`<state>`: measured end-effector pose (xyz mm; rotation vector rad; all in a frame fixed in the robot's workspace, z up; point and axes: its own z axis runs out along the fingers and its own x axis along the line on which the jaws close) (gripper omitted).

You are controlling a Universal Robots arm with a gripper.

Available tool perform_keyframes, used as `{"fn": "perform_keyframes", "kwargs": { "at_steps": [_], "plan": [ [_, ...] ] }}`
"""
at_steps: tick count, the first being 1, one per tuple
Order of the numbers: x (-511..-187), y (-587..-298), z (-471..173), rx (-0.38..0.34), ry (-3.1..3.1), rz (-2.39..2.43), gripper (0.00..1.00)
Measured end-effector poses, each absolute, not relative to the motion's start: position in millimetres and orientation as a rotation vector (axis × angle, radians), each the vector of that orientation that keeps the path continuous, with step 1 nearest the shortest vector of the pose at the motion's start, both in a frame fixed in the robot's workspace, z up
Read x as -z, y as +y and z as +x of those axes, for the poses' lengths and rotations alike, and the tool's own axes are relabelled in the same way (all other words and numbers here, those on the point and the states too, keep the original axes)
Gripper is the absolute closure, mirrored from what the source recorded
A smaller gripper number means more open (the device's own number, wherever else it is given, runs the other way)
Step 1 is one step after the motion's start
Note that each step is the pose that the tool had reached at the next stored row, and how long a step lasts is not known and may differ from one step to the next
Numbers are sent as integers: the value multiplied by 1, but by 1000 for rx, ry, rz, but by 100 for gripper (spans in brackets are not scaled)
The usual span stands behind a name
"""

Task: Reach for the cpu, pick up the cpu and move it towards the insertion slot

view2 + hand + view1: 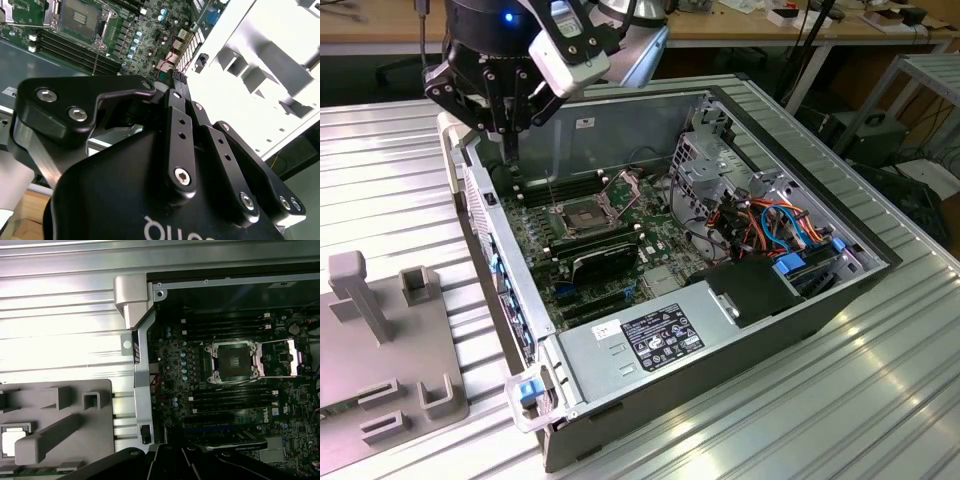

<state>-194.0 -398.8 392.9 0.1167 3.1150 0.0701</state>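
The cpu (11,442) lies unpicked in the fixture plate (430,340), eight o'clock from the insertion slot (582,215) in the exterior view; the hand (508,120) hovers at the slot's eleven o'clock, its fingers pressed together.

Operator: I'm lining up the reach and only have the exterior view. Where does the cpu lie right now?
Observer: In the first wrist view, the cpu lies flat in a recess of the grey fixture plate, outside the computer case.
Operator: From my angle the socket is hard to judge. Is the insertion slot open and empty?
Observer: In both wrist views the insertion slot shows a bare dark centre. In the first wrist view its thin bracket is swung open to one side.
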Motion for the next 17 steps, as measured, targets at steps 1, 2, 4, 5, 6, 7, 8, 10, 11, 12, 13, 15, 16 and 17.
{"fn": "perform_keyframes", "kwargs": {
  "at_steps": [1, 2, 4, 5, 6, 7, 8, 10, 11, 12, 13, 15, 16, 17],
  "plan": [
    [-393, -399, -195, -70, 3115, 117, 89],
    [-393, -399, -196, -70, 3115, 117, 89],
    [-393, -399, -198, -70, 3115, 117, 89],
    [-393, -399, -199, -70, 3115, 117, 89],
    [-393, -399, -200, -70, 3115, 117, 89],
    [-393, -399, -202, -70, 3115, 117, 89],
    [-393, -399, -202, -70, 3115, 117, 89],
    [-393, -399, -204, -70, 3115, 117, 89],
    [-393, -399, -206, -70, 3115, 117, 89],
    [-393, -399, -207, -70, 3115, 117, 89],
    [-393, -399, -209, -70, 3115, 117, 89],
    [-393, -399, -211, -70, 3115, 117, 89],
    [-393, -399, -212, -70, 3115, 117, 89],
    [-393, -399, -214, -70, 3115, 117, 89]
  ]
}}
